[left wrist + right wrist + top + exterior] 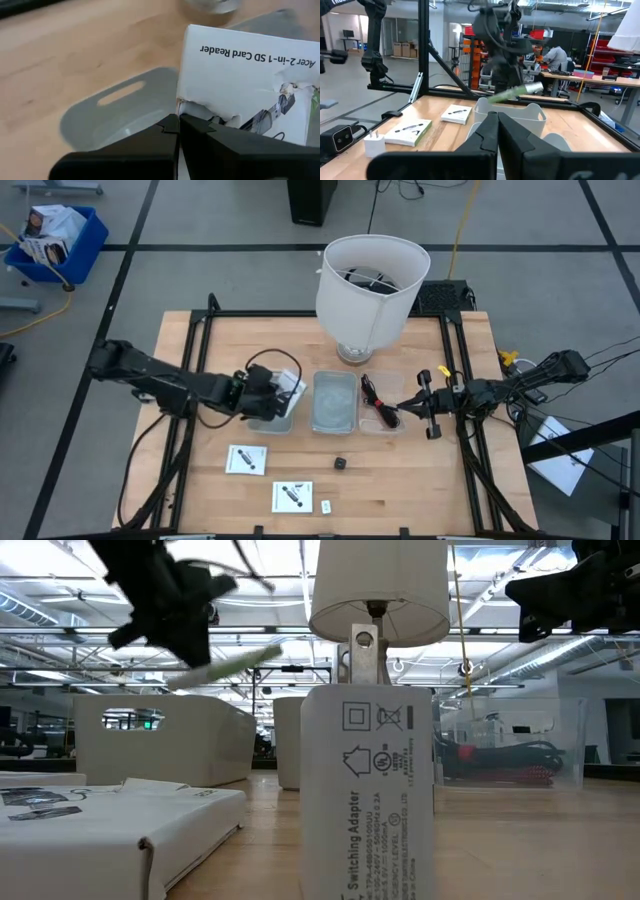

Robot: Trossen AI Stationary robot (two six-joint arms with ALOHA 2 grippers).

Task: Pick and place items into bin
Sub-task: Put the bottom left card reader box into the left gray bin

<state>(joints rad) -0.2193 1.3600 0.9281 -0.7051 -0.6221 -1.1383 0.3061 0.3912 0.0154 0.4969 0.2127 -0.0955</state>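
Note:
My left gripper (272,392) is shut on a white packet (291,388) printed "SD Card Reader" (250,75), above the left clear bin (270,418). In the low view that packet (225,665) hangs high under the arm. Two more white packets (246,459) (292,495) lie flat on the table, with a tiny black cube (341,464) and a tiny white piece (325,506) near them. The black coiled cable (372,392) lies in the right bin (380,420). My right gripper (401,406) (497,116) is shut and holds nothing, at that bin's right side. My left gripper pinches the packet between its two fingers at a torn edge (196,106). The fingers come from the table's left, slanting down. The packet is lifted clear and tilted, sticking out past the fingertips over the left bin (120,112).
A big white lampshade (370,275) stands at the table's far side behind the bins. A middle clear bin (333,402) sits between the other two. Black frame rails (200,330) run along the table's edges. A blue crate (55,240) is on the floor beyond the table.

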